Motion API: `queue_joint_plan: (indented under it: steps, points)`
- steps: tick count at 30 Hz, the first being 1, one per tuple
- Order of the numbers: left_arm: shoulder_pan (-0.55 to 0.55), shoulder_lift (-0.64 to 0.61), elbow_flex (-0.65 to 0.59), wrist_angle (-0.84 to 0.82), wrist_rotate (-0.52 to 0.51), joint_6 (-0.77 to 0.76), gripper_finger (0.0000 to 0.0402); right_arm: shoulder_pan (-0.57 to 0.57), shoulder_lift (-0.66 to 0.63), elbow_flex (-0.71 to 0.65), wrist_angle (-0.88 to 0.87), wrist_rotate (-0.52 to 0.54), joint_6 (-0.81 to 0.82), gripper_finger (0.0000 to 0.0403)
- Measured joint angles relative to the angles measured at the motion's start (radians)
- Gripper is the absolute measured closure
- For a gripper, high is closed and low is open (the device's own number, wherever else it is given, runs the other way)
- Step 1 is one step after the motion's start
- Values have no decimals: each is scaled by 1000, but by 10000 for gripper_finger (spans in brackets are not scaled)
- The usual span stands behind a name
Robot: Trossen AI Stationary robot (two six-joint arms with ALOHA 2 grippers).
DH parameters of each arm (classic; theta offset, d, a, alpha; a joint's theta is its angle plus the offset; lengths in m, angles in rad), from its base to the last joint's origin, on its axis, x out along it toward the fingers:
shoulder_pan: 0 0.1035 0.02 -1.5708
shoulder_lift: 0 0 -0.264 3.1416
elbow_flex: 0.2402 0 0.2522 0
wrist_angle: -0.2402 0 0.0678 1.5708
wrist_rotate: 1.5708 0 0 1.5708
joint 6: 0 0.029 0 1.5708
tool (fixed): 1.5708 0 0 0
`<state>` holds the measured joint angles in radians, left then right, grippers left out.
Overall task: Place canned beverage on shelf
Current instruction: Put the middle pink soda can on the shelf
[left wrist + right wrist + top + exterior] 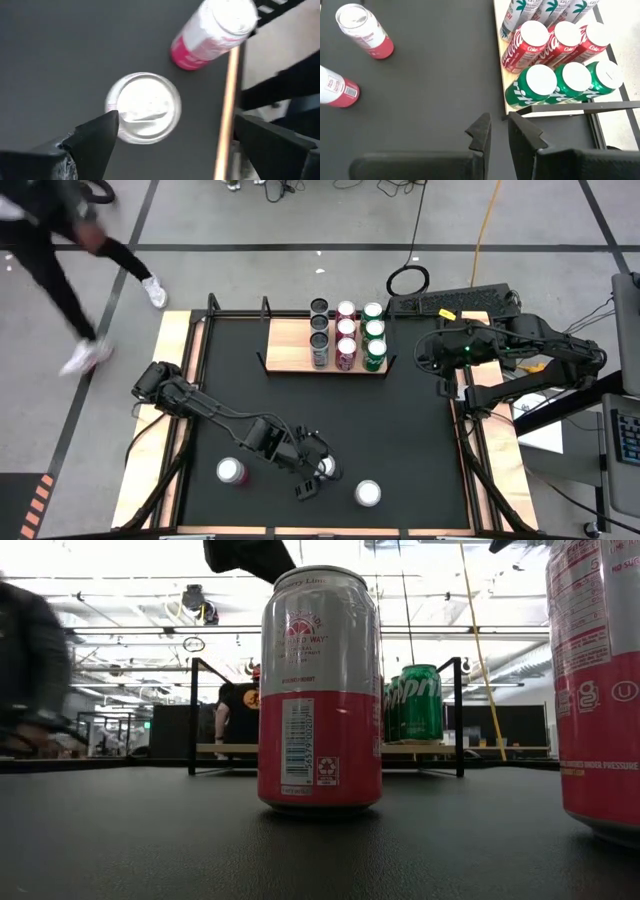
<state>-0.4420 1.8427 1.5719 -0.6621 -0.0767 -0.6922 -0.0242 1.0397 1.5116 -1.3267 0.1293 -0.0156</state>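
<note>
Your left claw (pixel 312 472) hangs released over the middle can (pixel 143 107), which stands on the tabletop (pixel 400 430); centre it between both fingers before clenching. The shelf (pixel 288 345) has 1 row free. Your right claw (pixel 499 131) waits clenched.

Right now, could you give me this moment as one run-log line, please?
left gripper: open above middle can | right gripper: shut, waiting beside shelf | shelf: nine cans | mat: three cans

You get bright, even overhead light from ceiling strips (pixel 300 635) in the low view. Glare whitens the can top (pixel 143 106) in the left wrist view, where everything is soft. The person (pixel 60 240) is motion-blurred.
</note>
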Motion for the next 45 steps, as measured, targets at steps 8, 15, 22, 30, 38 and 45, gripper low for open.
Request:
queue_joint_plan:
  steps: [8, 15, 22, 30, 38, 45]
  points:
    - [9, 0, 0, -59, -83, 79, 2, 0, 0, 0, 23, 0, 25, 358]
    - [3, 30, -21, 6, -53, 73, 2, 0, 0, 0, 21, 0, 49, 358]
    - [2, 78, -22, 36, -56, 71, 2, 0, 0, 0, 22, 0, 25, 358]
    - [18, 128, -21, 89, -62, 71, 2, 0, 0, 0, 22, 0, 14, 358]
    - [28, 151, -22, 104, -56, 70, 10, 0, 0, 0, 21, 0, 11, 358]
    - [29, 150, -21, 77, -54, 71, 77, 0, 1, 0, 29, 0, 11, 358]
